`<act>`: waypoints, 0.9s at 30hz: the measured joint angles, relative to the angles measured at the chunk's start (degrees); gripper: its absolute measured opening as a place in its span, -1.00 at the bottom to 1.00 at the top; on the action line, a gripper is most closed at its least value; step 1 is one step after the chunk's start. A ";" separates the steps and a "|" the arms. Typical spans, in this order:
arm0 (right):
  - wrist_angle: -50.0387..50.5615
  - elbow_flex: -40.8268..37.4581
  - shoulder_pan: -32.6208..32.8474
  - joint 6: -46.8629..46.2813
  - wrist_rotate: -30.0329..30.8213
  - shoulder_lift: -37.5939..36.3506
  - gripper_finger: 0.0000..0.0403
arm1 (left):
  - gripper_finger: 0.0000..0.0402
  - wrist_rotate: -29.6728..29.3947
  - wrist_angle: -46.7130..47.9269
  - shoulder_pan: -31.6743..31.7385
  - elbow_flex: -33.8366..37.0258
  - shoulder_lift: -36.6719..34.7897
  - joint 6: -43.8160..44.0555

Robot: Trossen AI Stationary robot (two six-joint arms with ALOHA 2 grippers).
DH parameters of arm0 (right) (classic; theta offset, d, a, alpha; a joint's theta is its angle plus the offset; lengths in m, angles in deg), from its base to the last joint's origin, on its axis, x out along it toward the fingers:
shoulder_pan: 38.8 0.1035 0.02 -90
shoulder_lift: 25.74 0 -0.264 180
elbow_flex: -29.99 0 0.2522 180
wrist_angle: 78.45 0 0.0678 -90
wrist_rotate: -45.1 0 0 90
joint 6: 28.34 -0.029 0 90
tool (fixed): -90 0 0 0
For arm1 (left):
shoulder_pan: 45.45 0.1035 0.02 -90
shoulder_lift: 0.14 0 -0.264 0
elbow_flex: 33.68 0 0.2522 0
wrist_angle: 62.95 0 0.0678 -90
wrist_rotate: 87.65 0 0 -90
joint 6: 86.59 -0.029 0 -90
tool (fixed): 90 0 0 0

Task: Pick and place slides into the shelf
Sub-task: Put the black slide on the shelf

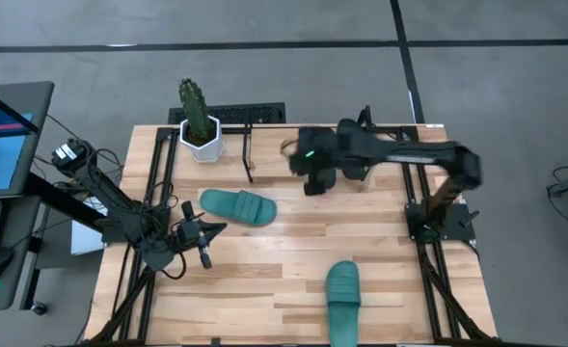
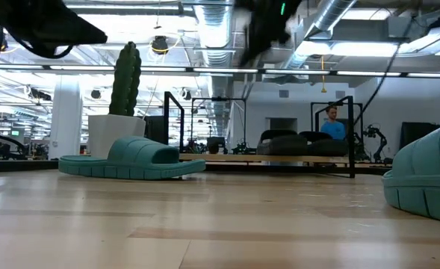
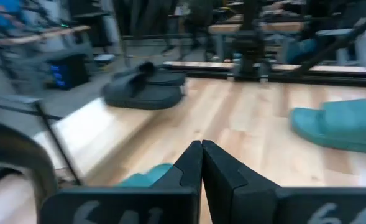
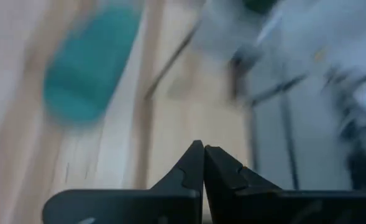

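One teal slide [image 1: 237, 206] lies sole-down at the table's left middle, and a second teal slide [image 1: 342, 294] lies near the front edge. Two black slides [image 3: 142, 92] sit side by side at the far side, by the thin black shelf frame [image 1: 248, 154]; in the high view my right arm hides them. My left gripper [image 1: 214, 230] is shut and empty, raised over the table just in front of the left teal slide. My right gripper [image 1: 314, 187] is shut and empty, raised above the far middle and pointing down at a slant.
A cactus in a white pot [image 1: 200, 130] stands at the far left corner. Black mounting rails [image 1: 428, 260] run along both table sides. A person [image 2: 332, 123] stands far off in the room behind. Bare wood lies between the two teal slides.
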 joint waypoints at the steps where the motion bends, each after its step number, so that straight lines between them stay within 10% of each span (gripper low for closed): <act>1: -3.04 -0.39 -0.02 -0.26 -1.03 -3.21 -1.00 | -1.00 -2.51 0.94 -0.54 0.00 0.00 0.70; 7: -26.10 -12.14 -1.31 -7.03 -6.73 -22.54 -1.00 | -1.00 -19.12 5.04 -7.43 0.00 -0.04 5.13; 13: -36.60 -28.53 -1.52 -14.29 -6.85 -37.58 -1.00 | -1.00 -21.26 5.30 -11.00 0.00 -0.02 2.97; 20: -39.08 -42.06 2.23 -22.14 2.74 -42.72 -1.00 | -1.00 -17.75 5.33 -9.43 0.00 -0.04 -3.03; 27: -38.95 -47.31 6.94 -22.63 7.50 -35.77 -1.00 | -1.00 -1.99 4.06 -6.48 0.00 -0.02 -14.80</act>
